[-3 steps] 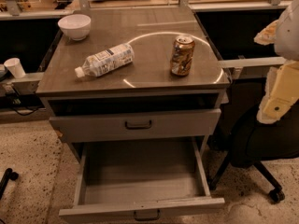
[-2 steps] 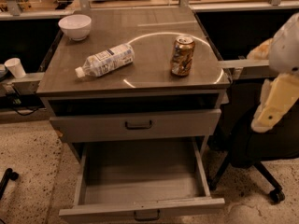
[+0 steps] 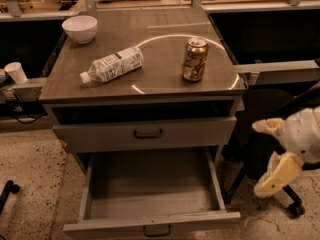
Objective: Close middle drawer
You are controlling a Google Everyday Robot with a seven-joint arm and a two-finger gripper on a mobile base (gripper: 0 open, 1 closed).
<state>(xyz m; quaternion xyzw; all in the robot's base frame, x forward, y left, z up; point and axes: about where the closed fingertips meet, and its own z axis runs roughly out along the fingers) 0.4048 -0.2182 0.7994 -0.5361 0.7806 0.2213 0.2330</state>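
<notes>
The middle drawer is pulled far out toward me. Its deep grey box is empty, and its flat front with a small dark bar pull lies at the bottom edge of the view. The top drawer front above it stands almost flush. The lowest drawer is hidden beneath the open one. My gripper hangs to the right of the cabinet at about the cabinet top's height, clear of it. Its two cream fingers are spread with nothing between them.
On the cabinet top lie a plastic bottle on its side, an upright can and a white bowl. A white cup sits on a ledge at the left. A dark office chair base stands on the floor by my gripper.
My gripper has dropped from above tabletop height on the right down to about the level of the tabletop. The drawers and tabletop objects have not moved.
</notes>
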